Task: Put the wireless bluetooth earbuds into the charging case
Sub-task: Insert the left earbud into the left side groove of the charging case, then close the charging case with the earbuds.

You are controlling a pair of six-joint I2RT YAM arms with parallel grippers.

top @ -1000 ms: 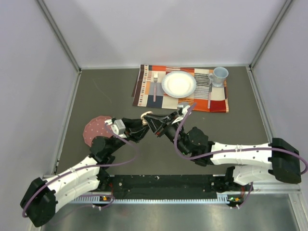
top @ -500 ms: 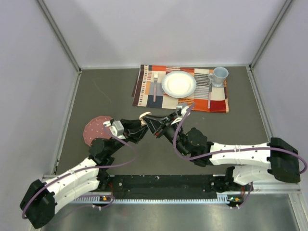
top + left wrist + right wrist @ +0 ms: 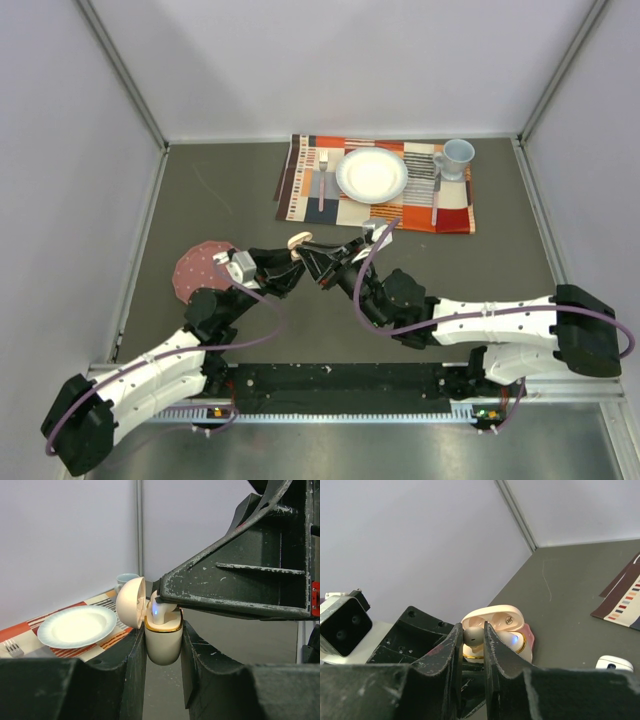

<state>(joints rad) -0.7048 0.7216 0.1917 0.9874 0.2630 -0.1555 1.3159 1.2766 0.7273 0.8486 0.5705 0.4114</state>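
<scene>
Above the grey table [image 3: 220,200], our left gripper [image 3: 162,630] clamped the open cream plastic case [image 3: 162,652]; the small white earbud [image 3: 472,636] pinched in our right gripper [image 3: 471,629] needed straight, gentle seating.

In your top view the mat [image 3: 375,205] lies at upper centre of the bench [image 3: 480,260], close to the back wall. On it you have the plate [image 3: 372,175] in the middle, the fork [image 3: 322,180] to its left, the knife [image 3: 435,195] to its right and the mug [image 3: 457,158] at the mat's upper right corner. A round pad [image 3: 196,268] lies below and left of the mat. At centre, below the mat, the left jaws flank the case [image 3: 162,642]. The right jaws, on its right, pinch an earbud [image 3: 473,635] at its mouth, with the lid [image 3: 495,617] behind it.
</scene>
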